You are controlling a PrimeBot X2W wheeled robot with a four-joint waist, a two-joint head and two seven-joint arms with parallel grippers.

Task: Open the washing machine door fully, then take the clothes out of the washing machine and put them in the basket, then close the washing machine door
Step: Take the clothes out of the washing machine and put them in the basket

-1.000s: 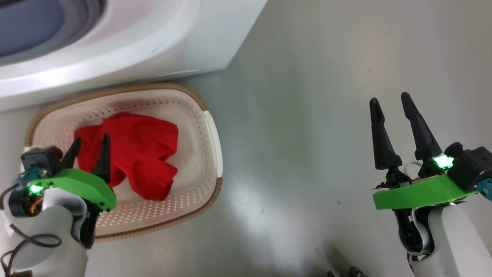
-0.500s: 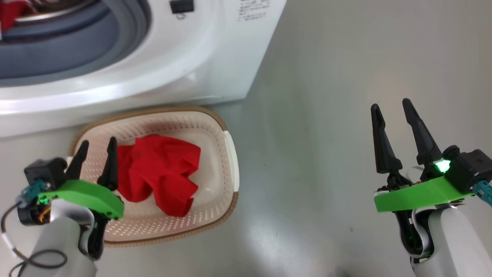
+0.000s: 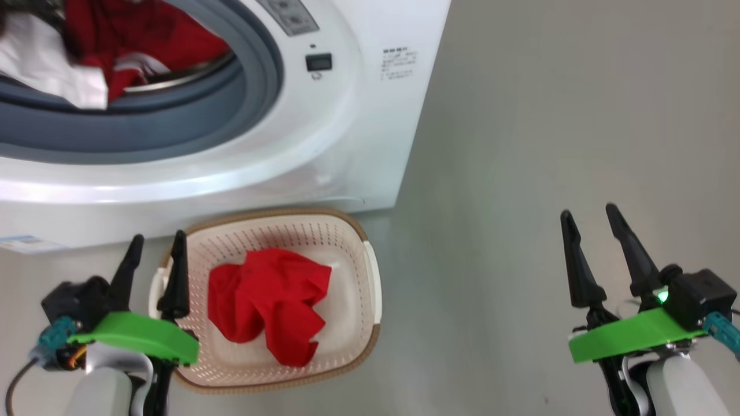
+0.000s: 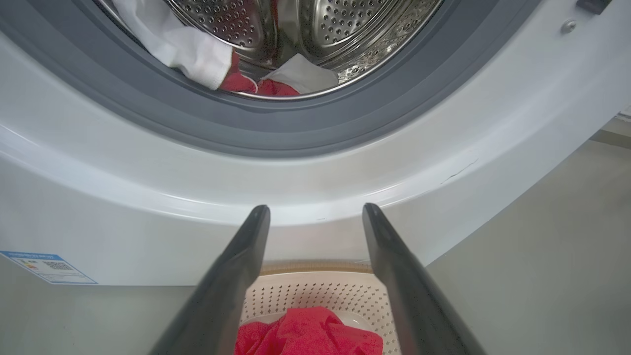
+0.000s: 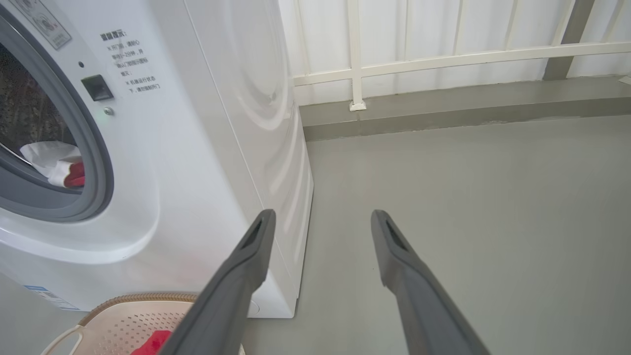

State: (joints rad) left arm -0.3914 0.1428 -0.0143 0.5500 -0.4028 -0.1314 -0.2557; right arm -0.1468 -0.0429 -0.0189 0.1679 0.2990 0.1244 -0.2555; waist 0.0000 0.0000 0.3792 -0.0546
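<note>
The white washing machine [image 3: 347, 144] stands open, its grey ring [image 3: 173, 127] around the drum mouth; its door is out of view. Red and white clothes [image 3: 115, 46] lie inside the drum, and in the left wrist view these clothes [image 4: 236, 74] rest at the steel drum's lip. The cream basket [image 3: 370, 277] sits on the floor just before the machine and holds one red garment [image 3: 272, 300]. My left gripper [image 3: 157, 242] stands open and empty over the basket's left rim. My right gripper [image 3: 588, 212] is open and empty above bare floor, far right of the basket.
Grey floor [image 3: 520, 144] stretches to the right of the machine. In the right wrist view a white railed wall [image 5: 443, 49] with a low grey kerb [image 5: 443, 113] runs behind the machine. A blue label [image 4: 47, 266] sits low on the machine's front.
The head camera has tilted upward, bringing the drum mouth and the clothes inside into view. Both grippers stay open; the red garment lies unchanged in the basket.
</note>
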